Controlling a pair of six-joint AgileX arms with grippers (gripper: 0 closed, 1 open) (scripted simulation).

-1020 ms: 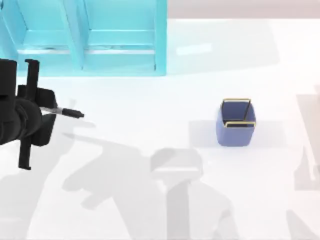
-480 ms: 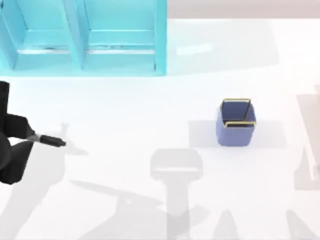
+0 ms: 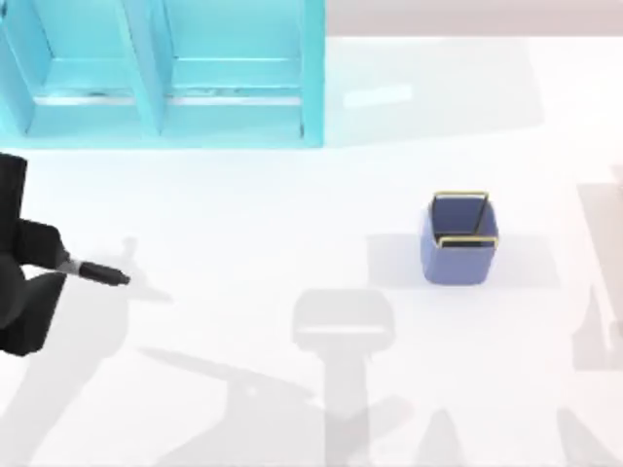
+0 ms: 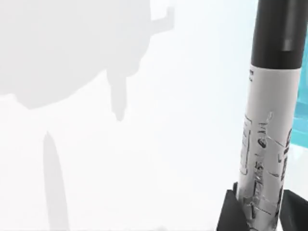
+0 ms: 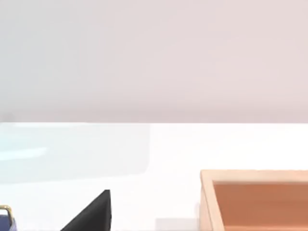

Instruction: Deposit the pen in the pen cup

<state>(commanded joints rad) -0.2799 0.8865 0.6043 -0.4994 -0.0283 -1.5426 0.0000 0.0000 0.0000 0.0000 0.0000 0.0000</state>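
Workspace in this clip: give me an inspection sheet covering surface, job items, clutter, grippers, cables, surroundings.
Surface: white table, crossed by grey shadows.
Job's things: pen gripped at its labelled band, black tip pointing toward the table's right; pen cup upright at right of centre, far from the pen.
Clutter: cyan shelf unit at top left; tan box in the right wrist view.
Grippers: left gripper at the left edge, fingers shut on the pen; right gripper, a dark finger.
Cables: nothing seen.
Surroundings: plain pale backdrop.
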